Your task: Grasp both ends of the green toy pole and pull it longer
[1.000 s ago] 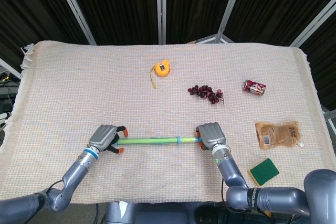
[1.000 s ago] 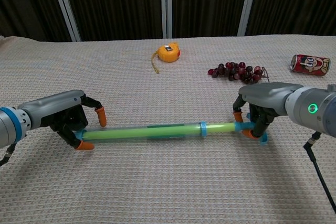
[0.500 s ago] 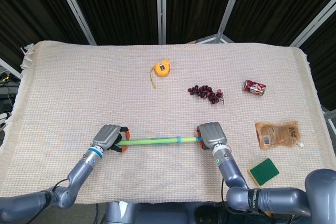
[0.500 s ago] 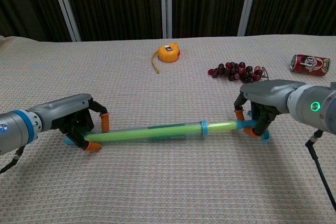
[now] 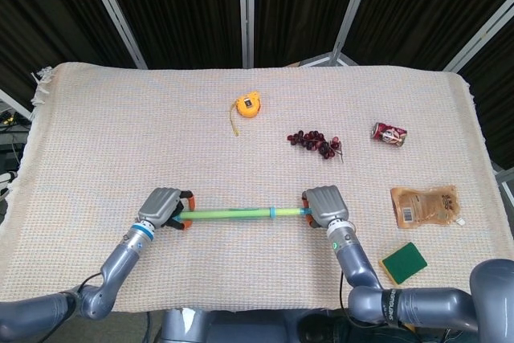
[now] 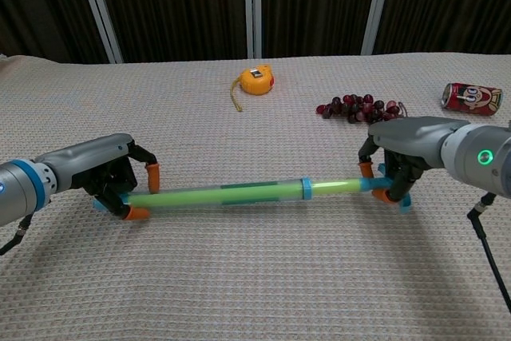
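tablecloth (image 5: 120,118); pole (image 6: 231,194) between both hands

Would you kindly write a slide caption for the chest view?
Left hand and right hand grip opposite ends of the green toy pole above the woven tablecloth.

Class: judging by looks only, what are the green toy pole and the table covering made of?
Green toy pole: probably smooth plastic, since its tube looks glossy and slightly see-through, with a blue collar. Table covering: likely woven fabric, matte beige, showing a waffle-like weave and frayed edges.
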`<move>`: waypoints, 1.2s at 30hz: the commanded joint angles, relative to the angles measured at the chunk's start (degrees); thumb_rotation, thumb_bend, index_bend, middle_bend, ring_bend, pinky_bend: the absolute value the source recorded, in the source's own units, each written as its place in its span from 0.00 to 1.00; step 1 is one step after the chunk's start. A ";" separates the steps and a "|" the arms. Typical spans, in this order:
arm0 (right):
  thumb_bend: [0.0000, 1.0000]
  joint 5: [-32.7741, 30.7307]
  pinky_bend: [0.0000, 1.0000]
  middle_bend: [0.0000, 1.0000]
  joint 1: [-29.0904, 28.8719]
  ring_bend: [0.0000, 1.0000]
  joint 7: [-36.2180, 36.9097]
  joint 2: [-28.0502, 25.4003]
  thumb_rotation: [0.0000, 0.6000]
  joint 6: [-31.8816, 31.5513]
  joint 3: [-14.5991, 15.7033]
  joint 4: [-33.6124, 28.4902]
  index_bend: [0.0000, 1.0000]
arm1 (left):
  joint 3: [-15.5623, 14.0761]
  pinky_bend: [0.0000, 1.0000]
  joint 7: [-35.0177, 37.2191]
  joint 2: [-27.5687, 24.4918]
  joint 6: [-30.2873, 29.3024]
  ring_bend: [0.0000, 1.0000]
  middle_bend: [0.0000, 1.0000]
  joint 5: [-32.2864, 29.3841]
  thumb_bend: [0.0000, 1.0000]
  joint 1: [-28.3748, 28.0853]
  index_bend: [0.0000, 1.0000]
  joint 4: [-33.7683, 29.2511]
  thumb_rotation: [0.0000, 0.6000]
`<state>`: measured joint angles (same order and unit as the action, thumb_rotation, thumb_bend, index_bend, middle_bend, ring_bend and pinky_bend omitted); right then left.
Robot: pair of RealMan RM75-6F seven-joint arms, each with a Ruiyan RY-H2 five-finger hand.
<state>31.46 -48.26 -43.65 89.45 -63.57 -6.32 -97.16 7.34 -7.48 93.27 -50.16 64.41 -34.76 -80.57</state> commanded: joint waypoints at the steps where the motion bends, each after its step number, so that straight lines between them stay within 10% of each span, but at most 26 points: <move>1: 0.52 0.12 1.00 1.00 0.13 1.00 0.12 -0.23 1.00 -0.03 0.10 -0.11 0.69 | -0.05 1.00 -0.28 -0.25 -0.18 0.87 0.95 -0.09 0.49 -0.03 0.77 -0.24 1.00; 36: 0.53 4.85 1.00 1.00 3.56 1.00 4.91 -8.64 1.00 0.00 -0.18 0.69 0.70 | -0.52 1.00 1.35 -8.40 -0.18 0.87 0.96 -3.06 0.51 2.15 0.84 2.54 1.00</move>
<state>36.12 -44.86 -38.96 81.08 -63.63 -6.45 -96.62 6.79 -6.27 85.17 -50.31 61.51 -32.77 -78.03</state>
